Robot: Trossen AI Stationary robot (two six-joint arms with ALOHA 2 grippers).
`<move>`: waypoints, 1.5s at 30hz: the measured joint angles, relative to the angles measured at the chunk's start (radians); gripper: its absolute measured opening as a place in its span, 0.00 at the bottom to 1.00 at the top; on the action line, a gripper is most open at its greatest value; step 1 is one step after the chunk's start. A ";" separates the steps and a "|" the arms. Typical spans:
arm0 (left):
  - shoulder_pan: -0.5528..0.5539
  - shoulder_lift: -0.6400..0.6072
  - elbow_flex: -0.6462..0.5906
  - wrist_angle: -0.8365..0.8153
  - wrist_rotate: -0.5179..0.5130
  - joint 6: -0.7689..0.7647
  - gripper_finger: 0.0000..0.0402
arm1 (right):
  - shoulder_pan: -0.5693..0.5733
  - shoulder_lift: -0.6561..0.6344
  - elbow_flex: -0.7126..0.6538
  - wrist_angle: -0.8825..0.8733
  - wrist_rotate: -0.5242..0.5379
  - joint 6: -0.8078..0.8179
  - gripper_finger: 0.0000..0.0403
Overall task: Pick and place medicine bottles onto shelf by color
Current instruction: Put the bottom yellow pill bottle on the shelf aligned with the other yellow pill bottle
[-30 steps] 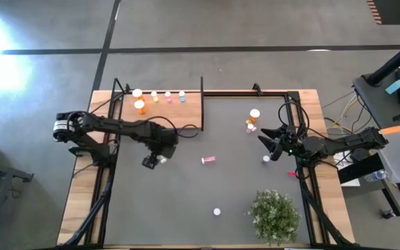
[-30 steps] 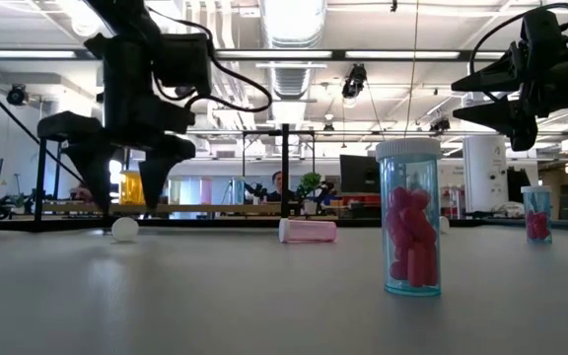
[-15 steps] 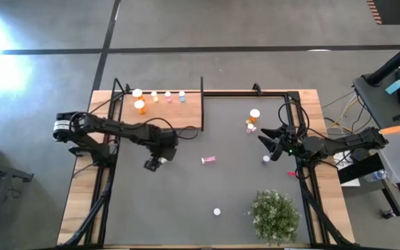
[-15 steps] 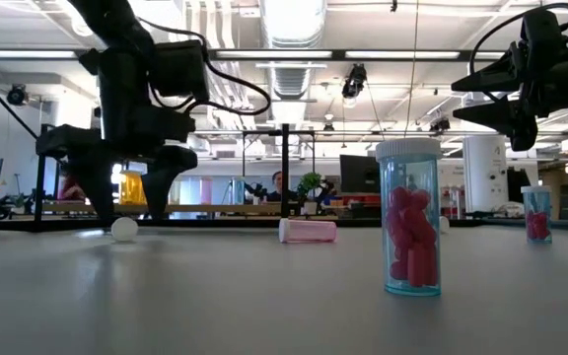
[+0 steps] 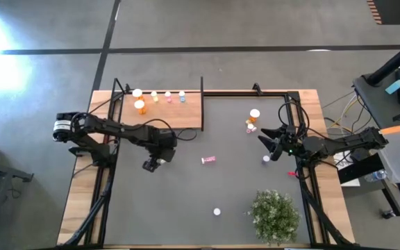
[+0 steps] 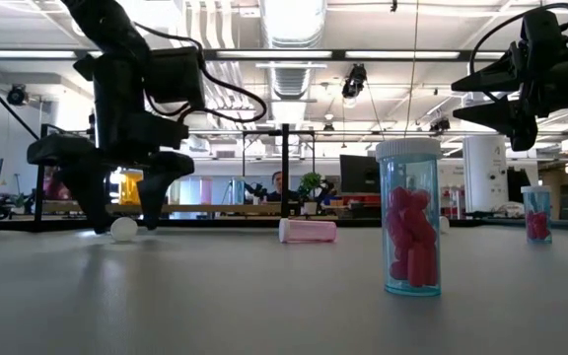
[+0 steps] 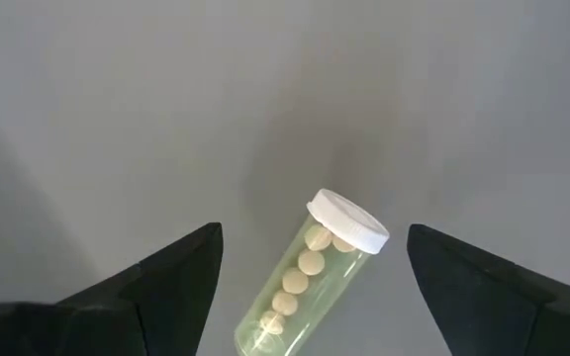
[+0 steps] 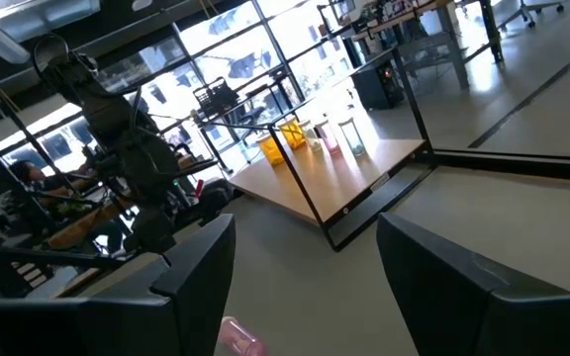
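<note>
Left tool (image 5: 153, 165) is down low over the worktop (image 5: 186, 201), just in front of the shelf (image 5: 186, 114), fingers spread wide with nothing gripped. Its wrist view shows a yellow-green bottle (image 7: 313, 275) lying on its side on the mat right between the two fingers (image 7: 166, 282), white cap on, not touching either one. In the low view the same tool (image 6: 116, 212) straddles that cap end.

Right tool (image 5: 268, 144) hangs above the worktop on the far right, partly open and empty.

On the shelf there's a row of bottles along the back edge: two orange ones (image 5: 139, 105), then yellow-green, pink (image 5: 168, 96) and blue (image 5: 182, 96).

Loose stuff on the mat: a pink bottle on its side (image 5: 208, 160) mid-worktop, a small cluster near the right tool including an orange bottle (image 5: 255, 114), one just beside the right tool (image 5: 266, 160), and a blue bottle with pink pills (image 6: 410, 219) standing near the front by the plant (image 5: 275, 215).
</note>
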 joint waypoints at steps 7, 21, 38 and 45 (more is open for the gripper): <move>-0.001 0.000 -0.028 0.024 0.021 0.051 0.75 | 0.000 0.000 0.000 0.000 0.000 0.000 0.59; -0.001 0.000 -0.049 0.066 0.023 0.046 0.55 | 0.000 0.000 0.000 0.000 0.000 0.000 0.59; 0.001 0.000 -0.032 0.074 0.009 -0.079 0.33 | 0.000 0.000 0.000 0.000 0.000 0.000 0.59; 0.001 0.000 -0.022 0.086 -0.007 -0.170 0.29 | 0.000 0.000 0.000 0.000 0.000 0.000 0.59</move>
